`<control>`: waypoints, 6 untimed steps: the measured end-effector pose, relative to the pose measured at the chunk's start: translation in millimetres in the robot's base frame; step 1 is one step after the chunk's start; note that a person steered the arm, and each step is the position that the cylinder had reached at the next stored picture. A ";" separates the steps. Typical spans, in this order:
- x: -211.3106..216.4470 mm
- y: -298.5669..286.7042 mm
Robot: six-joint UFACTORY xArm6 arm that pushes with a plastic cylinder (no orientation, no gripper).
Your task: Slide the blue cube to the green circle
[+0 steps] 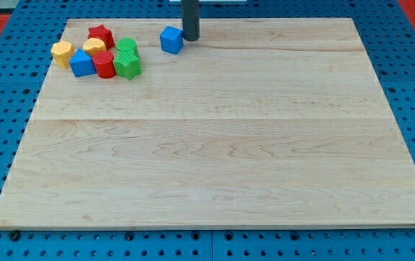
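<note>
The blue cube (171,40) sits near the top of the wooden board (214,145), left of centre. My tip (191,39) stands just to the cube's right, touching or nearly touching it. The green circle (126,48) is a round green block in a cluster at the view's upper left, a short way left of the blue cube. A green star-like block (127,65) sits just below the green circle.
The cluster also holds a red star (101,35), a yellow block (62,52) at far left, a yellow block (95,48), a second blue block (82,64) and a red block (105,64). Blue pegboard (4,43) surrounds the board.
</note>
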State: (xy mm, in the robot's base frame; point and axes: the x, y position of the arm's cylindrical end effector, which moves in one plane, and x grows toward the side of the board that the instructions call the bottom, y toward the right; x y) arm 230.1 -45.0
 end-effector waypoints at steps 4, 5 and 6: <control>7.7 -29.5; 10.4 -26.8; 18.5 -26.8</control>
